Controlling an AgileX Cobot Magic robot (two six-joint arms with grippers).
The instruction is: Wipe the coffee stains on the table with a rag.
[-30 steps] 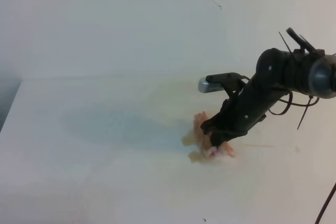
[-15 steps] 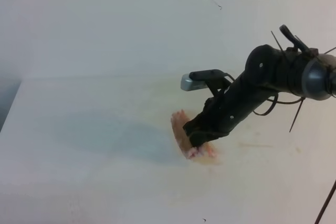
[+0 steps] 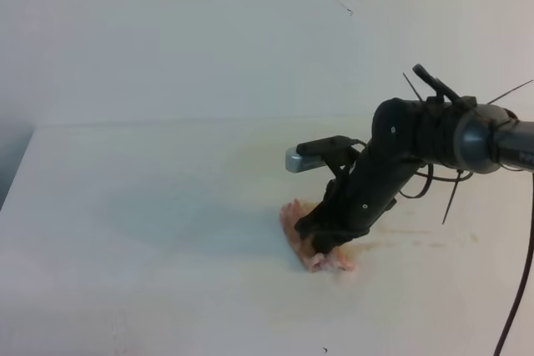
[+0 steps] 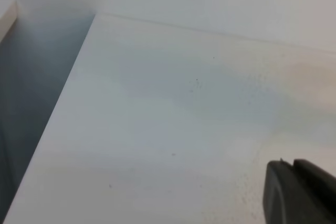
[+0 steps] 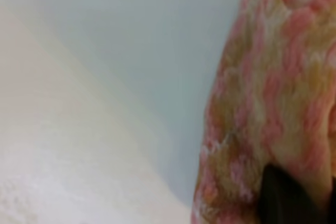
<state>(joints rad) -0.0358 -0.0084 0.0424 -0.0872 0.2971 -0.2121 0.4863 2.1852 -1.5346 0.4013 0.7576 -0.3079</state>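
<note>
My right gripper (image 3: 325, 242) is shut on the pinkish rag (image 3: 293, 226) and presses it down on the white table (image 3: 150, 206), right of the middle. In the right wrist view the rag (image 5: 273, 93) fills the right side, pink with tan-yellow soaked patches, with a dark fingertip (image 5: 283, 198) on it. No distinct tan-yellow blotch of coffee stains shows; only a faint tan smear (image 3: 413, 242) lies right of the rag. Of the left gripper only a dark finger part (image 4: 299, 192) shows, at the bottom right of the left wrist view, above bare table (image 4: 157, 129).
The table's left edge (image 3: 17, 172) drops to a dark gap, which also shows in the left wrist view (image 4: 31, 108). A white wall (image 3: 167, 39) stands behind the table. Cables (image 3: 517, 306) hang from the right arm at the far right.
The right arm has swept the rag to the left across the table, then a little down and towards the front. The tan patches beside the rag a second ago now show only as a faint smear.
</note>
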